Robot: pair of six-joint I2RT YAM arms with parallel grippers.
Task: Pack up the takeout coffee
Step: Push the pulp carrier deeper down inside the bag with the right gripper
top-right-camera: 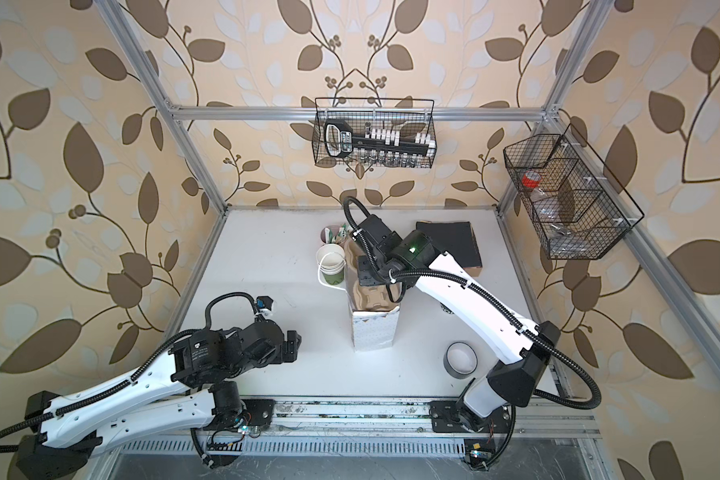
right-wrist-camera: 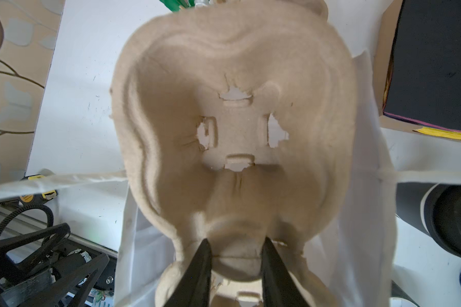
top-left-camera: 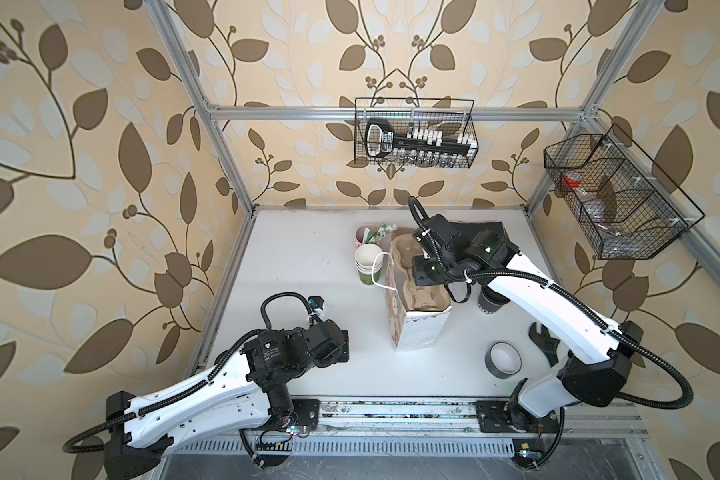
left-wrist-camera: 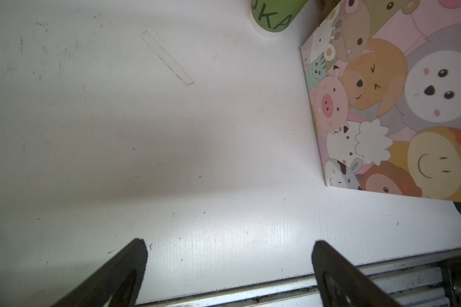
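Note:
The takeout coffee (top-left-camera: 489, 306), a dark cup with pale lettering, stands on the table right of the bag, partly under my right arm; in the right wrist view the takeout coffee (right-wrist-camera: 413, 208) shows beside the bag. A brown pulp cup carrier (top-left-camera: 412, 270) (right-wrist-camera: 237, 106) sits in the mouth of the cartoon-animal paper bag (top-left-camera: 417, 328) (top-right-camera: 373, 332) (left-wrist-camera: 383, 106). My right gripper (right-wrist-camera: 234, 244) (top-left-camera: 422, 270) is shut on the carrier's middle ridge. My left gripper (left-wrist-camera: 229, 247) (top-left-camera: 344, 340) hovers open and empty over bare table left of the bag.
A stack of white-and-green cups (top-left-camera: 366, 264) (left-wrist-camera: 274, 16) and a pink cup of sachets (top-left-camera: 366, 235) stand behind the bag's left. A tape roll (top-left-camera: 504, 359) and a black tool (top-left-camera: 543, 340) lie at front right. A black box (top-right-camera: 449, 245) sits at back right.

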